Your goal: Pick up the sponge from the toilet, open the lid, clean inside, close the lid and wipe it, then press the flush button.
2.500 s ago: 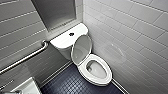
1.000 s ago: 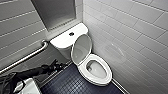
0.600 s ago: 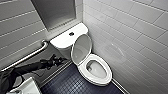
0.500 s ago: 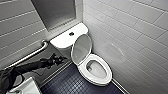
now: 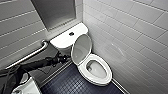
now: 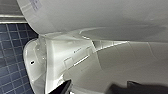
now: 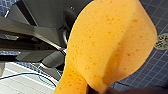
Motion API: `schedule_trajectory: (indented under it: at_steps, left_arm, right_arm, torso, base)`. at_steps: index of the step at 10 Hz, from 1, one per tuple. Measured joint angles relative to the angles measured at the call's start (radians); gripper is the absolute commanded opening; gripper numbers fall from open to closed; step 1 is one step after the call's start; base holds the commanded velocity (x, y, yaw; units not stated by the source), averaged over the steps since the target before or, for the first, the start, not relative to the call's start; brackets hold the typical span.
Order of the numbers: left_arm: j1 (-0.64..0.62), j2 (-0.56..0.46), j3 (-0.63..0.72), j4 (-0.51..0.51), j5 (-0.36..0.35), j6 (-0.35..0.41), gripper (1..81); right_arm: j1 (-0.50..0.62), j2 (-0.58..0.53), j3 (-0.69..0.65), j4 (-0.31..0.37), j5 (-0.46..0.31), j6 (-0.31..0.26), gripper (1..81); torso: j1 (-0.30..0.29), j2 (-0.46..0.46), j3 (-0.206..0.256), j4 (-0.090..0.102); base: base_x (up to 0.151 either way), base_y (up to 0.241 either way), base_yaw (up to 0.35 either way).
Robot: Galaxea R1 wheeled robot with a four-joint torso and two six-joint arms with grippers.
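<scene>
The white toilet [image 5: 106, 75] stands in the corner with its lid [image 5: 81, 48] raised against the tank [image 5: 62, 40]; the bowl is uncovered. My left gripper [image 5: 65, 58] reaches in from the left and sits open just beside the lid's left edge. In the left wrist view its dark fingertips [image 6: 65, 86] are spread in front of the white toilet [image 6: 82, 60], close up. The orange sponge [image 7: 110, 45] looms large in the right wrist view, pinched at its narrow end by my shut right gripper [image 7: 98, 90].
A round flush button [image 5: 71, 33] sits on the tank top. A metal grab bar [image 5: 27, 56] runs along the left wall. A white basin edge [image 5: 27, 88] is at the lower left. Dark blue tile floor [image 5: 67, 82] has a round drain [image 7: 162, 41].
My left arm has come into view from the left and stretched toward the raised lid. The lid stays up. The camera has barely shifted.
</scene>
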Motion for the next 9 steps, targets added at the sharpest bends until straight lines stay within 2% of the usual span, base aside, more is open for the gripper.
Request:
schedule_trajectory:
  at_steps: [4,6,7,9]
  left_arm:
    - [0.000,0.026,0.060,-0.006,-0.005,-0.002,81.1]
    - [0.024,0.010,0.085,0.005,0.059,0.001,81.1]
    - [0.051,-0.010,0.086,0.025,0.066,0.003,81.1]
    - [0.106,-0.030,0.094,0.097,0.114,0.005,81.1]
  right_arm:
    - [0.000,0.000,0.000,0.000,0.001,0.000,1.0]
    - [0.000,0.002,-0.006,0.000,0.001,0.000,1.0]
    - [0.000,0.003,-0.006,0.000,0.001,0.000,1.0]
    - [0.000,0.004,-0.015,0.000,0.000,0.000,1.0]
  torso:
    - [0.000,0.000,0.000,0.000]
    - [0.000,0.000,0.000,0.000]
    - [0.000,0.000,0.000,0.000]
    - [0.000,0.000,0.000,0.000]
  base:
    - [0.000,0.000,0.000]
    - [0.000,0.000,0.000]
    - [0.000,0.000,0.000]
    - [0.000,0.000,0.000]
